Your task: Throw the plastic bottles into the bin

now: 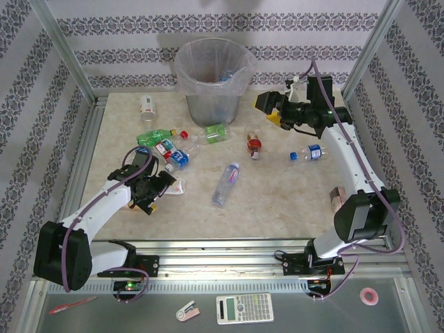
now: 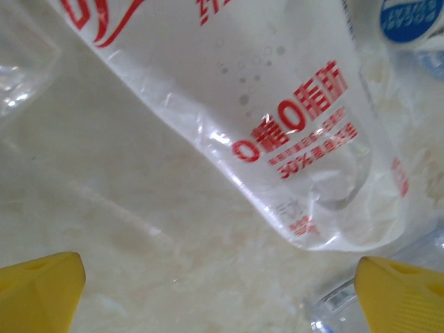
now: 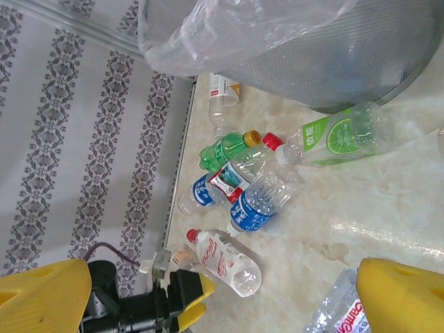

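Grey bin (image 1: 211,83), clear-lined, holds at least one bottle (image 1: 223,78); left gripper (image 1: 161,187) and right gripper (image 1: 268,109) both wide open, empty.

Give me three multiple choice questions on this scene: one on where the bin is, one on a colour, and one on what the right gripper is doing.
1. Where on the table does the bin stand?
A. At the far edge, about the middle
B. At the near edge, between the arm bases
C. In the near left corner

2. What colour is the print on the clear bottle seen close up in the left wrist view?
A. Blue
B. Red
C. Green

3. How do the right gripper's fingers stand?
A. Shut on a green bottle
B. Shut on the bin's liner
C. Wide open, gripping nothing

Answers:
1 A: the bin stands against the back wall, midway across the table.
2 B: the characters on the clear bottle are red.
3 C: the yellow fingers sit far apart, with the tabletop showing between them.
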Action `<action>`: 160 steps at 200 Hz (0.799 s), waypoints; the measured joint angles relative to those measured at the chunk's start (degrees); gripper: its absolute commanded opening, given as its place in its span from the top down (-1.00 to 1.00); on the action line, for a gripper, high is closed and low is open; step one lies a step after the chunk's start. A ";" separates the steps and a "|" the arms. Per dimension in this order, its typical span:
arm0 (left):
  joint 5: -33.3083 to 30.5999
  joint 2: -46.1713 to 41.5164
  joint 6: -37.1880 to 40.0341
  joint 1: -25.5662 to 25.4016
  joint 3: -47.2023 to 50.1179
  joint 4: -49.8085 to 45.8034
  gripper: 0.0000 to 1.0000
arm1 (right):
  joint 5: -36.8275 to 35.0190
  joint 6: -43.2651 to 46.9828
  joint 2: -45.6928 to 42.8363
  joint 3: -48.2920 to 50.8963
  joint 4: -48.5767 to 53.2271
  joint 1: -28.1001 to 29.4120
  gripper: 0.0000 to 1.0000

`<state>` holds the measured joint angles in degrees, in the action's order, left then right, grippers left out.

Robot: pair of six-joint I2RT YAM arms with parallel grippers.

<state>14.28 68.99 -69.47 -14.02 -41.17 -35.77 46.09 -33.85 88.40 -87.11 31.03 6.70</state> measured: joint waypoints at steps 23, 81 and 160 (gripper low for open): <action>-1.20 0.07 -2.03 0.90 0.92 4.15 -0.99 | 0.44 1.42 -0.83 0.55 1.27 1.33 -0.96; -3.15 3.74 -5.25 1.84 3.82 12.22 -0.99 | 1.73 2.82 -1.68 2.86 3.04 4.37 -0.96; -4.68 10.14 -4.24 1.84 3.21 15.39 -0.85 | 3.10 3.91 -1.62 2.86 3.08 5.31 -0.95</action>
<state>9.61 79.13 -73.71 -12.19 -37.95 -20.38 49.19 -29.93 86.78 -84.25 34.11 12.01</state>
